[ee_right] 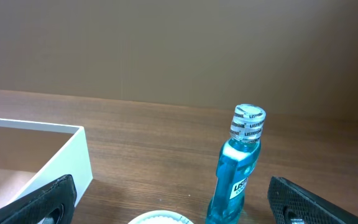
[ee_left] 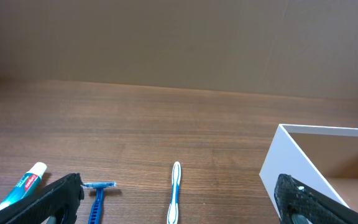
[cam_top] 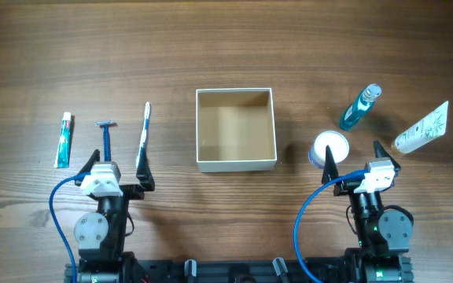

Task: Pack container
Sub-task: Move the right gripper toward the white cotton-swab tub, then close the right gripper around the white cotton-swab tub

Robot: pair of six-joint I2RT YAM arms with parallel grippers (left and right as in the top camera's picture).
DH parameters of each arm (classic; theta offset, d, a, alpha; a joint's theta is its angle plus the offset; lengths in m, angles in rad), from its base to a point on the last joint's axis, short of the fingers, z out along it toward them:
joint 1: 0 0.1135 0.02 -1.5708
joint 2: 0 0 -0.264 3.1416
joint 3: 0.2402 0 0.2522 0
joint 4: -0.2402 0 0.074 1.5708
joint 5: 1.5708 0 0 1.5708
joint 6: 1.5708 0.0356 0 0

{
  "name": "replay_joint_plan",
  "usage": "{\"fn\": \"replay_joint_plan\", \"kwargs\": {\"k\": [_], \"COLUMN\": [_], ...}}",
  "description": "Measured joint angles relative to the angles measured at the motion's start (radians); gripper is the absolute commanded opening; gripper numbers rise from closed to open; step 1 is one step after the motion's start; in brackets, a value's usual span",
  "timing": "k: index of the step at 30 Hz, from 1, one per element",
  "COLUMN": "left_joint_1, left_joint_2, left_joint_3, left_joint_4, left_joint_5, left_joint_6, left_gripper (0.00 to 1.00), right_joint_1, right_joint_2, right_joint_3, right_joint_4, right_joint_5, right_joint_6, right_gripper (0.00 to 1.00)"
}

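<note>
The square white cardboard container with a tan inside sat mid-table. Nearer, the left gripper and right gripper both stood wide open, gripping nothing.

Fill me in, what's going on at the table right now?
Nothing is being handled yet. The left tool and the right tool are both open and empty. The box in the middle holds nothing. The toothpaste, razor and toothbrush lie to its left. The jar, mouthwash and tube sit to its right.
</note>
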State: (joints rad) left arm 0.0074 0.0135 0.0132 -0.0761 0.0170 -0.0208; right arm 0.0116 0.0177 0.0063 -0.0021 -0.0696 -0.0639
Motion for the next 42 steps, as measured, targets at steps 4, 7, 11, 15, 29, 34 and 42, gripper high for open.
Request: {"fn": "replay_joint_plan", "kwargs": {"k": [4,7,11,15,29,34,42], "left_joint_1": [0.000,0.000,0.000,0.000,0.000,0.000,0.000], "left_joint_2": [0.000,0.000,0.000,0.000,0.000,0.020,0.363], "left_joint_3": [0.000,0.000,0.000,0.000,0.000,0.103,0.577], "left_joint_4": [0.000,0.000,0.000,0.000,0.004,-0.135,-0.448], "left_joint_5": [0.000,0.000,0.000,0.000,0.000,0.000,-0.005], "left_joint_6": [0.000,0.000,0.000,0.000,-0.034,-0.159,-0.204], "left_gripper": [1.00,1.00,1.00,1.00,1.00,1.00,1.00], "right_joint_1": [0.000,0.000,0.000,0.000,0.000,0.000,0.000], "right_joint_2": [0.000,0.000,0.000,0.000,0.001,0.076,0.472], "right_joint_3": [0.000,0.000,0.000,0.000,0.000,0.103,0.639], "right_joint_4": [0.000,0.000,0.000,0.000,0.002,-0.082,-0.470], "right_joint_5": [0.000,0.000,0.000,0.000,-0.019,-0.077,-0.089], "right_joint_6": [0.000,0.000,0.000,0.000,0.183,0.251,0.231], "right_gripper": [1.00,1.00,1.00,1.00,1.00,1.00,1.00]}}
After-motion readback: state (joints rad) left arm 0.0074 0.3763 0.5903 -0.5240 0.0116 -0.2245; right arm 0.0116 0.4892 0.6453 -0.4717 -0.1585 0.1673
